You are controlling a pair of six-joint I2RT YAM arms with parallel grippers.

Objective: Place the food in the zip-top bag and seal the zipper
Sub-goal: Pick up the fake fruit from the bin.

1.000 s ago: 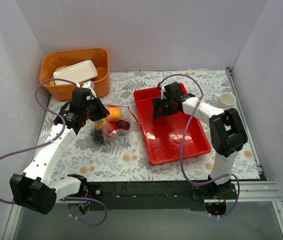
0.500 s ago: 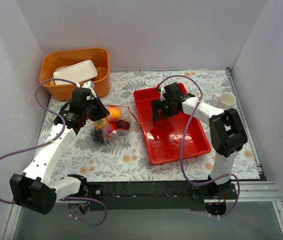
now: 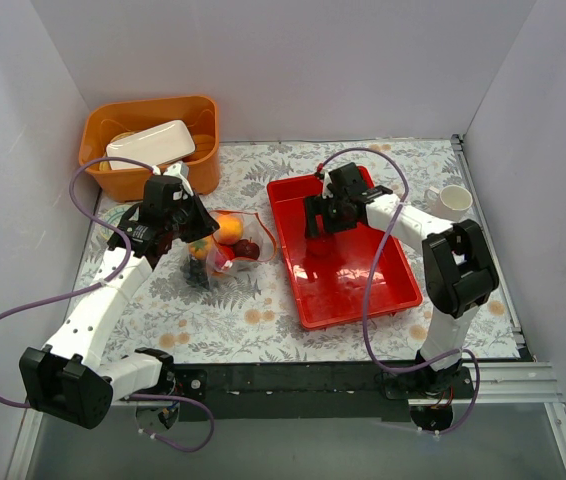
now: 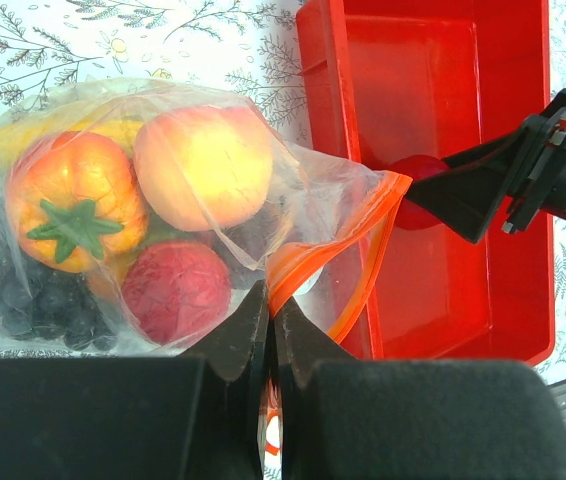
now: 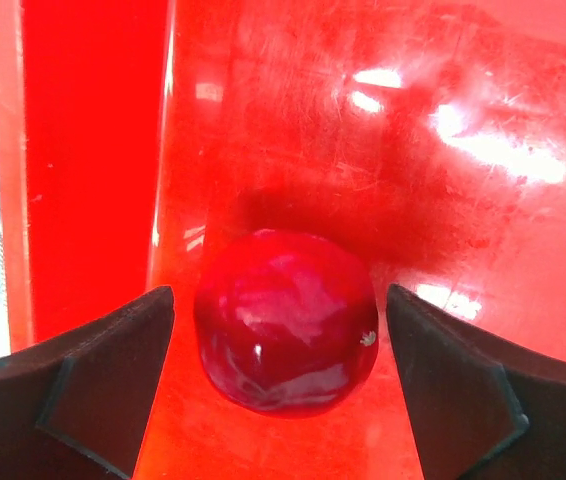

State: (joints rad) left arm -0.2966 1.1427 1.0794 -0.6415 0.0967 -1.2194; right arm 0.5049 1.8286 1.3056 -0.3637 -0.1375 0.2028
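Observation:
The clear zip-top bag point(image 4: 293, 190) lies left of the red tray point(image 3: 388, 290), with its orange-red zipper point(image 4: 368, 235) gaping toward the tray. Inside it are a peach-orange ball point(image 4: 203, 155), an orange fruit with a green star point(image 4: 73, 200), a red ball point(image 4: 176, 290), dark grapes point(image 4: 33, 300) and a yellow piece point(image 4: 13, 140). My left gripper point(image 4: 271, 300) is shut on the bag's mouth edge at the zipper. A dark red ball point(image 5: 286, 320) rests on the tray floor near its left wall. My right gripper point(image 5: 281, 300) is open, one finger on each side of the ball with a gap on both sides.
An orange bin point(image 3: 203, 120) holding a white container point(image 3: 151, 142) stands at the back left. A white cup point(image 3: 450, 203) sits to the right of the tray. White walls enclose the floral mat on three sides.
My right gripper's jaws have spread a little wider, and the gripper has barely moved over the dark red ball. The left arm and the bag have not moved.

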